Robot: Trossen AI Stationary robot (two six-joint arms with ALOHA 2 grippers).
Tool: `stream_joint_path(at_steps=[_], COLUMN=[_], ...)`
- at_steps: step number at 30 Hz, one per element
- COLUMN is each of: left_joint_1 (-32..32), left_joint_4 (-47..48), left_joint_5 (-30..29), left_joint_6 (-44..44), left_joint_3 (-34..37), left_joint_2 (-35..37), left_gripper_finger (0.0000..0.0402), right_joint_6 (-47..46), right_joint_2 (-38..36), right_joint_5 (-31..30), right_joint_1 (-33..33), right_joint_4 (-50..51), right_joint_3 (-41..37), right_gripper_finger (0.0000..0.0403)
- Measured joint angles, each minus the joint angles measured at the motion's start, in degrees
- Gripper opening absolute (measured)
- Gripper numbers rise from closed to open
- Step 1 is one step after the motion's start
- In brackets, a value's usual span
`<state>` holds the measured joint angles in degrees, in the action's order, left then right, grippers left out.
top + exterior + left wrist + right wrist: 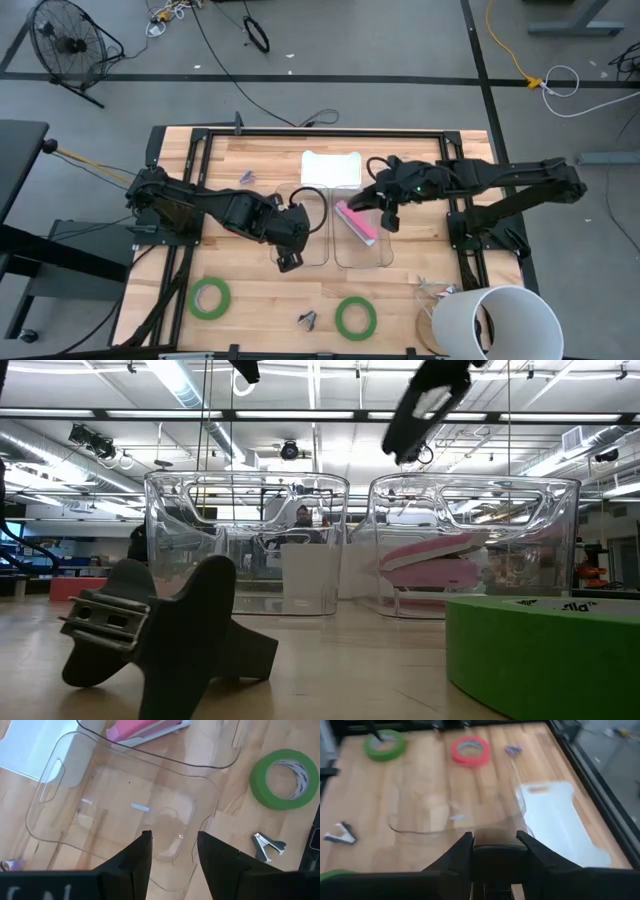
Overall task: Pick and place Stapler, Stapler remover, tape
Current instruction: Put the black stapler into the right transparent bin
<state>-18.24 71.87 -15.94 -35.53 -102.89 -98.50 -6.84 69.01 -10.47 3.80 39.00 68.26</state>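
Observation:
A pink stapler (356, 222) lies inside the right one of two clear bins (378, 255); it also shows in the low view (440, 560). My right gripper (386, 216) holds a dark thing above that bin's far right part (425, 405). My left gripper (288, 262) is open and empty over the near edge of the left clear bin (125, 810). Two green tape rolls (211, 298) (355, 317) and a dark staple remover (307, 320) lie on the near part of the table. A red tape roll (470, 750) shows whole only in the right wrist view.
A white flat lid (332, 167) lies behind the bins. A small purple staple remover (246, 177) lies at the far left. A white bucket (500, 320) stands at the near right corner. A black frame (320, 132) runs round the table.

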Motion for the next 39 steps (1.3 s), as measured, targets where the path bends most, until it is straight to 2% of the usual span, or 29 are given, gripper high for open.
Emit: stream_joint_path(at_steps=[3, 10, 16, 20, 24, 28, 35, 39], left_joint_1=[-0.05, -0.03, -0.02, 0.02, 0.00, 0.02, 0.00, 0.00], left_joint_4=[-0.04, -0.06, -0.20, -0.35, -0.35, -0.35, -0.79, -0.92], left_joint_5=[-0.84, -2.08, -4.08, -4.65, -5.03, -5.03, -5.05, -5.44], left_joint_6=[0.04, -0.05, 0.06, 0.15, 0.21, 0.22, 0.24, 0.22], left_joint_3=[0.00, 0.00, 0.00, 0.02, 0.00, 0.00, 0.00, 0.00], left_joint_2=[0.00, 0.00, 0.00, 0.00, 0.00, 0.00, 0.00, 0.00], left_gripper_finger=[0.0163, 0.0163, 0.0163, 0.0163, 0.0163, 0.0163, 0.0163, 0.0163], right_joint_6=[-4.80, -12.35, -19.07, -20.19, -21.67, -22.39, -27.22, -28.46], right_joint_2=[-2.68, -8.01, -9.11, -9.13, -9.11, -8.97, -3.16, 0.93], right_joint_5=[-5.92, -13.98, -24.91, -25.29, -27.51, -25.47, -27.53, -28.55], right_joint_1=[1.35, 4.30, 7.17, 8.68, 10.69, 13.36, 18.30, 19.70], right_joint_4=[-3.57, -15.55, -22.12, -29.04, -29.46, -30.56, -30.24, -33.75], right_joint_3=[-5.87, -19.01, -25.43, -28.19, -28.82, -28.81, -28.76, -28.76], right_gripper_finger=[0.0109, 0.0109, 0.0109, 0.0109, 0.0109, 0.0109, 0.0109, 0.0109])
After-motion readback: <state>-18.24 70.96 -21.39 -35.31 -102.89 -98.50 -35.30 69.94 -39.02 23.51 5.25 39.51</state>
